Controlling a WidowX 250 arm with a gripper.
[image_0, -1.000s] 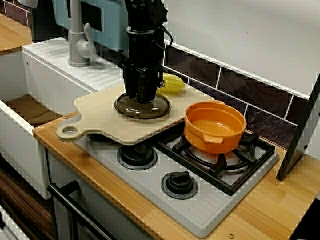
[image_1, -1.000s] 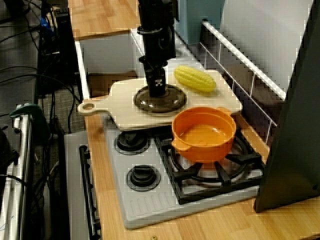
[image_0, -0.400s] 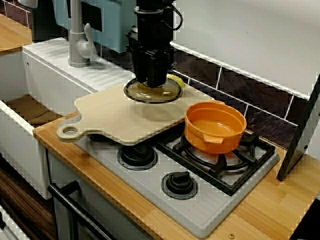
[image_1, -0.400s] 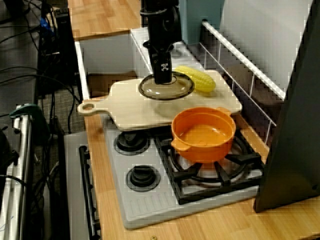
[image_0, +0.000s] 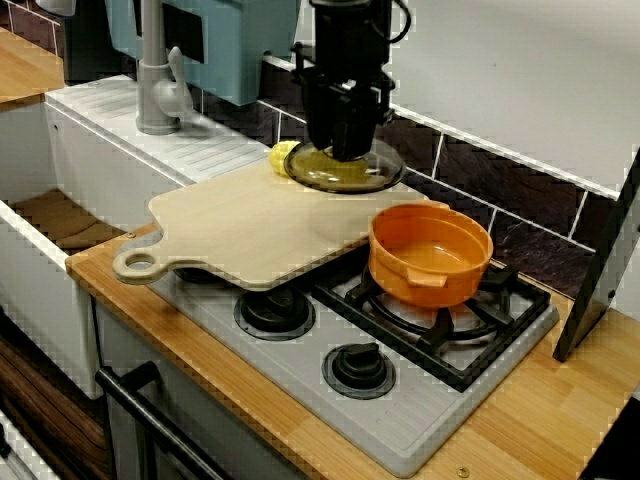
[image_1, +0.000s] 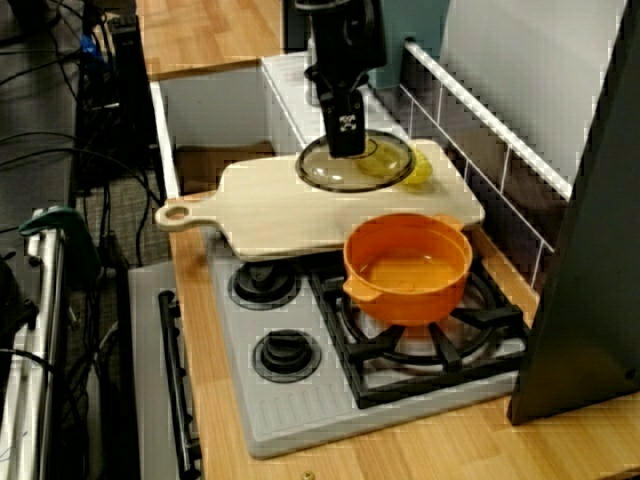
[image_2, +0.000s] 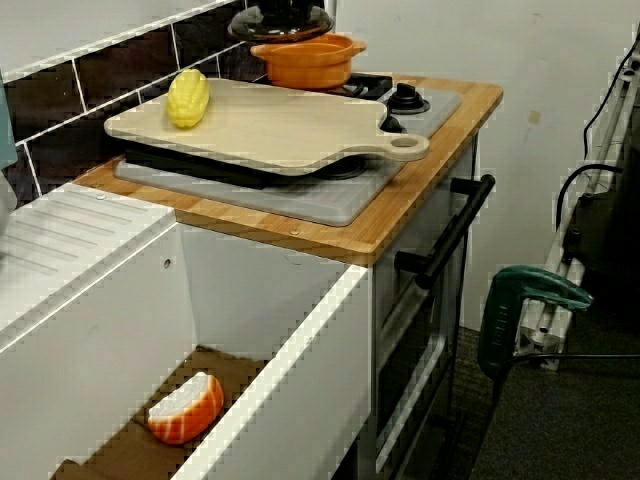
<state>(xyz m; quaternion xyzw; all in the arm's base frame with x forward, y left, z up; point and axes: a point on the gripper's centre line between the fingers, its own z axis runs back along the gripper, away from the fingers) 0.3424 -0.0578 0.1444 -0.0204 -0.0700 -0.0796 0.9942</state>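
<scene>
While the gripper (image_0: 347, 152) is holding the centre of the glass lid (image_0: 335, 180), the lid hangs level over the far edge of the cutting board (image_0: 240, 225). It seems clear of the wood, partly over the corn cob (image_2: 188, 98), near the orange pot (image_0: 430, 255) on the stove (image_0: 400, 420).

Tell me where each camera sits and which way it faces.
Front view: before the counter, facing the tiled wall; arm holds glass lid above the cutting board.
Stove-end view: high, looking along the counter toward the sink; arm shows.
Sink-end view: low, looking toward the stove; arm cropped, lid at top edge.
All share corn and orange pot.
</scene>
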